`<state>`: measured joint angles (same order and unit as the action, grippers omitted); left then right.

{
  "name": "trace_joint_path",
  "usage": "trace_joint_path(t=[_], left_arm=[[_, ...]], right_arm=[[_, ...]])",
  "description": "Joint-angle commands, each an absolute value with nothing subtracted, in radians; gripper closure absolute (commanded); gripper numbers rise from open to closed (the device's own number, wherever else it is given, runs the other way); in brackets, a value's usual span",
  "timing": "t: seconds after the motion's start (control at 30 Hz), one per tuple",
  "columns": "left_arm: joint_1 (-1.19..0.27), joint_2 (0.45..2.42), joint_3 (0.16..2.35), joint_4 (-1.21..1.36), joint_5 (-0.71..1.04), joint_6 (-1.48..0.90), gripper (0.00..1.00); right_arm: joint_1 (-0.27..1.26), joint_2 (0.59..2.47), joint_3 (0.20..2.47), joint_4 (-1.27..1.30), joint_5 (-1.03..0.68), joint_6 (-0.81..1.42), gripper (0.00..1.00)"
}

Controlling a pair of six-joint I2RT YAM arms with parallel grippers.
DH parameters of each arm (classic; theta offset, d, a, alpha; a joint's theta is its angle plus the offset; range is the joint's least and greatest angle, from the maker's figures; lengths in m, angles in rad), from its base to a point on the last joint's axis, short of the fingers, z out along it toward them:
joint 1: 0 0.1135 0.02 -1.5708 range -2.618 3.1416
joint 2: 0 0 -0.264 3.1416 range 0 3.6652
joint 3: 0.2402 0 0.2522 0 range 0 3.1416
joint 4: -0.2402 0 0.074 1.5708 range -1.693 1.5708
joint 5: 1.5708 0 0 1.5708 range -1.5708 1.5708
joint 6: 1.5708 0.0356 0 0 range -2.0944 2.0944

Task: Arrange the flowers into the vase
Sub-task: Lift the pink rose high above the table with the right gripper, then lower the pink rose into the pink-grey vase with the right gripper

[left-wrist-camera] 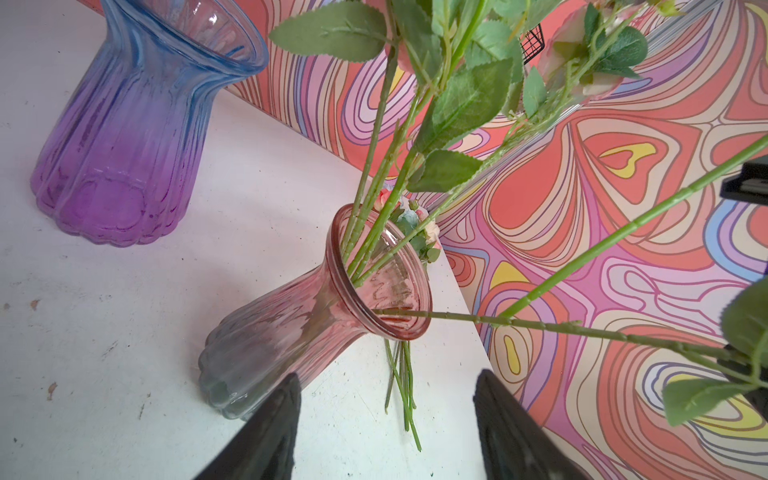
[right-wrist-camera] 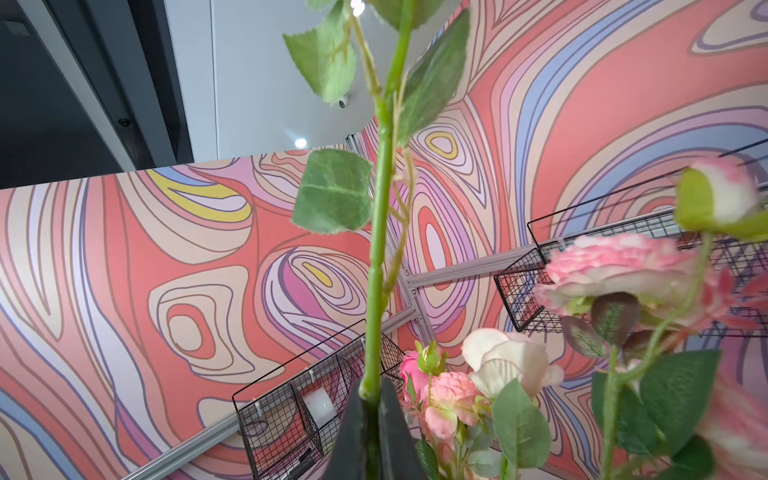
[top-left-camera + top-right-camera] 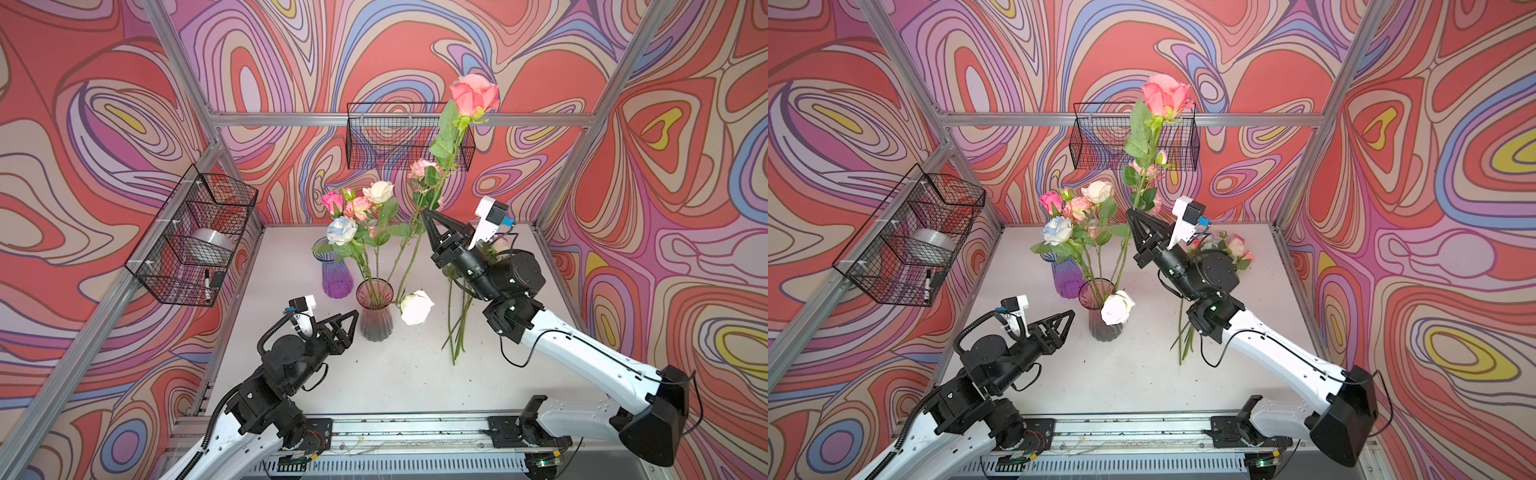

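Well, the white table (image 3: 395, 382) carries two glass vases. The pink vase (image 3: 375, 320) is mine to fill; the purple vase (image 3: 336, 276) behind it seems empty. The pink one stands upright, just before my left gripper (image 3: 353, 319), whose jaws are apart and hold nothing.

Of the flowers (image 3: 379, 192), several stand already in the pink vase. A white rose (image 3: 417, 308) hangs over its rim, and some more lie on the table under my right arm.

My right gripper (image 3: 427, 212) is closed on the bare stem of the coral rose (image 3: 473, 96), below its leaves, with the head high above. I judge this rose light but top-heavy. The thin, smooth stem may turn between my jaws, so a hold on the bare part near the middle is best. The glass is fragile and could tip if a stem pushes the rim.
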<state>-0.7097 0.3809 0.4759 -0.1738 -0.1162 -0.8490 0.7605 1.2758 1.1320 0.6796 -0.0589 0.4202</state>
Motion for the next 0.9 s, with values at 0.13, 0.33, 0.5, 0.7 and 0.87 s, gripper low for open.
trace_joint_path(t=[0.13, 0.33, 0.5, 0.7, 0.87], left_arm=[[-0.709, 0.346, 0.505, -0.21, -0.138, -0.831, 0.33], [-0.708, 0.32, 0.505, -0.241, -0.152, -0.822, 0.33], [-0.709, 0.303, 0.494, -0.243, -0.17, -0.823, 0.33], [-0.709, 0.31, 0.495, -0.247, -0.17, -0.815, 0.32], [-0.709, 0.301, 0.472, -0.237, -0.169, -0.835, 0.31]], right_arm=[[0.769, 1.386, 1.188, 0.736, -0.03, 0.357, 1.0], [0.77, 1.446, 1.187, 0.726, -0.031, 0.311, 1.0], [0.79, 1.44, 1.131, 0.715, -0.026, 0.307, 1.0], [0.856, 1.41, 1.05, 0.589, -0.024, 0.218, 1.0], [0.882, 1.383, 0.978, 0.533, 0.029, 0.199, 0.9]])
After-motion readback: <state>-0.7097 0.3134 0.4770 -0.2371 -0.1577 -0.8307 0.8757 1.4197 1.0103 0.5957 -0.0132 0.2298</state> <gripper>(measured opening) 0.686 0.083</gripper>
